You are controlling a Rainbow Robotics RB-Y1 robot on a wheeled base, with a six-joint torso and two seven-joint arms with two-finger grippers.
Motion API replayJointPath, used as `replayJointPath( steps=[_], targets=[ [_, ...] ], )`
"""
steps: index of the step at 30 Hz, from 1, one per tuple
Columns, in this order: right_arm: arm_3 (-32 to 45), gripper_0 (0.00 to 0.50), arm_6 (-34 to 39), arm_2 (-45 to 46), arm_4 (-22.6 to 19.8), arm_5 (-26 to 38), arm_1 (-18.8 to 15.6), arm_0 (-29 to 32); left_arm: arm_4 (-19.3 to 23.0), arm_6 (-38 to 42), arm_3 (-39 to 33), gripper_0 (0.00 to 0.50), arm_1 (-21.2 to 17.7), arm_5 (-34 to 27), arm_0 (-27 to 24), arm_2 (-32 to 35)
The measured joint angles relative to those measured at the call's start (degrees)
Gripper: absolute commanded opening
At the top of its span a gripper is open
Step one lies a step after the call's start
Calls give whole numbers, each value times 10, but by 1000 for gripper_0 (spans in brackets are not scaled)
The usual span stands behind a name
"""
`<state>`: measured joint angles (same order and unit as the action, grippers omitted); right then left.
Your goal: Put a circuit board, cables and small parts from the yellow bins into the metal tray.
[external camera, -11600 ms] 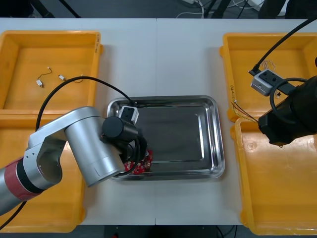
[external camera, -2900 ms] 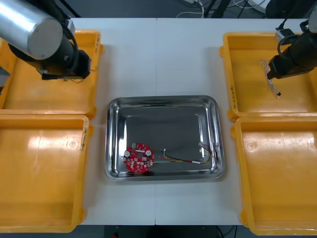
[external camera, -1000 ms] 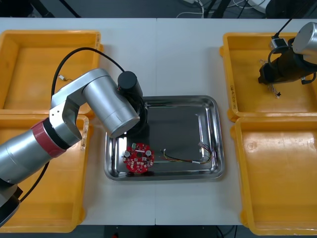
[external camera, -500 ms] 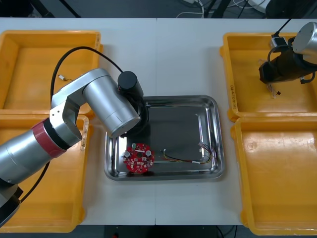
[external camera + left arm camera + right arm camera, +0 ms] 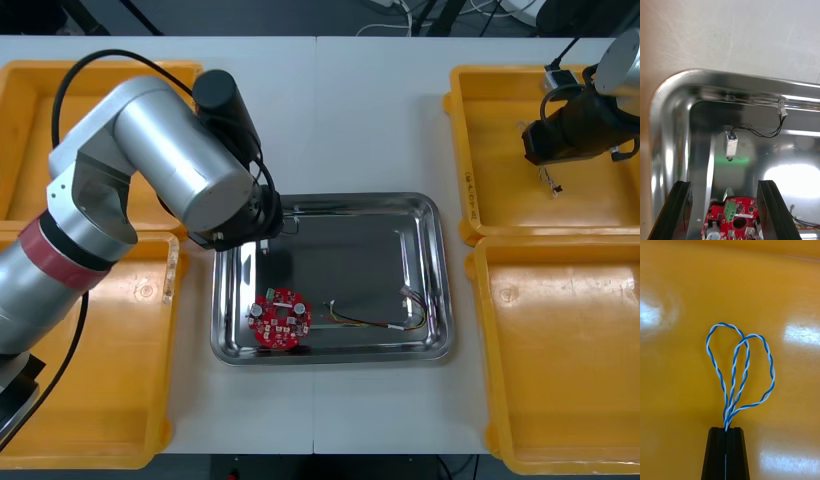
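Observation:
My right gripper hangs over the far right yellow bin and is shut on a twisted blue and white cable, whose loops lie on the bin floor. Over the far left corner of the metal tray my left gripper stands open with nothing between its fingers. Below it, on the tray floor, lies a black cable with a small white plug. A round red circuit board and a red and yellow cable lie in the tray's near half.
Two yellow bins stand on the left, and another is at the near right. My left arm's big silver link reaches over the far left bin and the table beside the tray.
My left arm has pulled up and back from the tray with its fingers open, leaving the black cable on the tray floor. The right gripper has shut on the blue and white cable.

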<state>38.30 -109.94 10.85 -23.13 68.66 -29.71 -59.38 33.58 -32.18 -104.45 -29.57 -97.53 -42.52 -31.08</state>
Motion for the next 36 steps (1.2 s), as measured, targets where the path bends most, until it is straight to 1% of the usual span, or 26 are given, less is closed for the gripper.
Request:
replayJointPath(
  steps=[3,7,9,11,14,20,22,26,28,30,36],
  targets=[
    [42,0,0,0,5,48,0,0,17,-38,-1,500,-5,-24,-8,33],
    [96,0,0,1,11,121,0,0,35,-118,0,500,-16,-50,-19,76],
    [121,0,0,3,11,156,0,0,43,-156,1,500,-22,-60,-24,100],
    [141,0,0,6,11,186,0,0,47,-176,7,500,-27,-63,-30,120],
    [173,0,0,9,11,241,-1,0,50,-180,35,500,-36,-64,-42,146],
    [227,0,0,13,8,318,-1,1,50,-186,103,500,-47,-64,-71,177],
    [252,0,0,14,2,342,-1,5,48,-199,130,500,-48,-64,-80,188],
    [338,0,0,14,-15,391,-2,30,33,-253,185,500,-49,-58,-96,210],
    [381,0,0,14,-35,408,-5,48,24,-282,212,500,-49,-44,-102,217],
    [415,0,0,14,-52,410,-8,64,15,-298,239,500,-50,-27,-107,221],
    [511,0,0,4,-99,411,-12,108,-7,-299,317,500,-50,-4,-127,237]
  ],
)
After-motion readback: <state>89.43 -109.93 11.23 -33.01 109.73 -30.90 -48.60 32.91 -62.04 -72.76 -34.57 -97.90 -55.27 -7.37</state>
